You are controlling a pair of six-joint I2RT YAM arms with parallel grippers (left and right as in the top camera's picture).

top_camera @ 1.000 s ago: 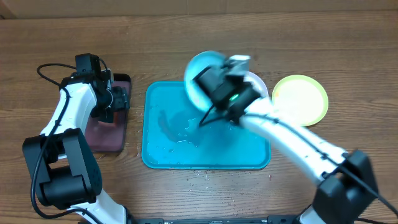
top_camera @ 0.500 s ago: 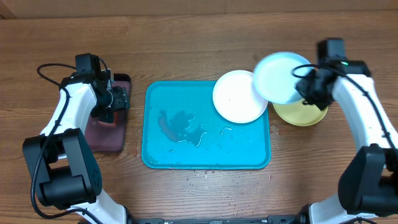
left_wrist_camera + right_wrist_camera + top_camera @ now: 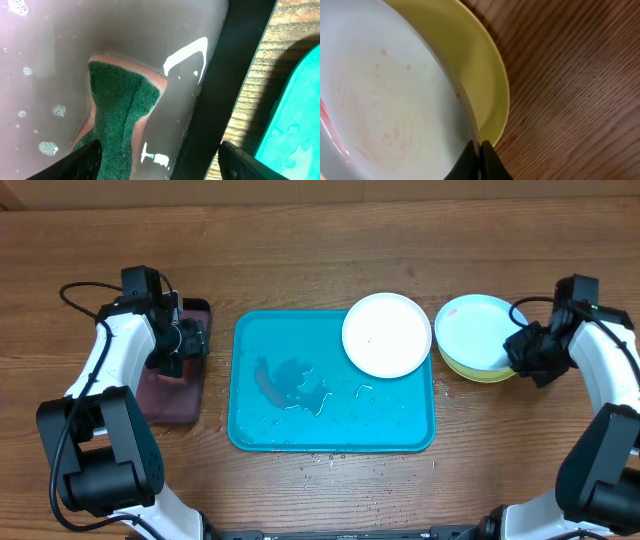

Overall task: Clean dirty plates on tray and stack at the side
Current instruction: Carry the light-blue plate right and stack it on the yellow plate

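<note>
The turquoise tray (image 3: 262, 340) lies mid-table, wet with smears. A white plate (image 3: 387, 334) rests on its far right corner, overhanging the rim. To the right of the tray, the light blue plate (image 3: 476, 330) (image 3: 385, 100) lies on the lime-green plate (image 3: 492, 372) (image 3: 487, 75); faint pink smears show inside it. My right gripper (image 3: 522, 352) (image 3: 479, 156) is shut on the light blue plate's right rim. My left gripper (image 3: 193, 340) (image 3: 160, 165) hangs open over the small dark tray, one finger above the green sponge (image 3: 117, 110).
The dark tray (image 3: 172, 395) (image 3: 235, 75) with pinkish soapy water stands left of the turquoise tray (image 3: 300, 115), a strip of wood between them. Crumbs or droplets lie on the table in front of the turquoise tray (image 3: 325, 460).
My right arm swung the light blue plate from above the tray over to the right and lowered it onto the lime-green plate. The left arm stayed put.
</note>
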